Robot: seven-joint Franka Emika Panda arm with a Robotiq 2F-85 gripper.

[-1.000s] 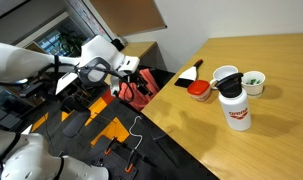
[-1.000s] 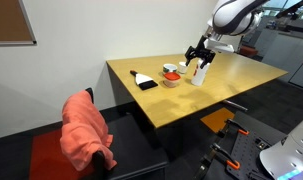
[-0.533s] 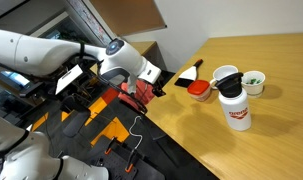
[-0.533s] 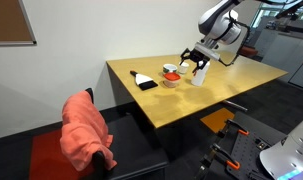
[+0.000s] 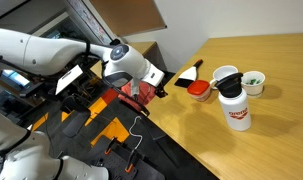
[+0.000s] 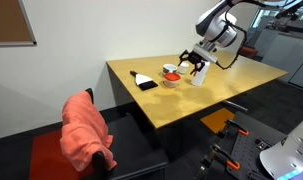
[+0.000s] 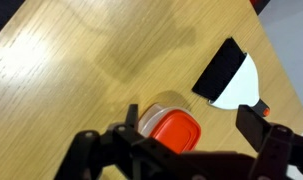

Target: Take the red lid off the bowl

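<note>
The red lid (image 7: 177,129) sits on the small translucent bowl (image 7: 148,118) on the wooden table; both show low in the wrist view. The lid also shows in both exterior views (image 5: 199,89) (image 6: 171,71), with the bowl under it (image 6: 170,81). My gripper (image 7: 179,142) is open and empty. It hangs higher than the lid and off to one side, with the dark fingers (image 7: 264,128) spread and apart from it. In the exterior views the gripper (image 5: 156,87) (image 6: 194,66) hovers close by the lid.
A black and white scraper (image 7: 227,74) lies just beyond the bowl. A white cup (image 5: 226,76), a white bowl with green contents (image 5: 253,81) and a white bottle (image 5: 234,110) stand close to the lid. A red cloth (image 6: 87,130) hangs over a chair.
Over the last second the arm swung in and down towards the lid. In the last half second it hardly moved. The lid stays on the bowl.
</note>
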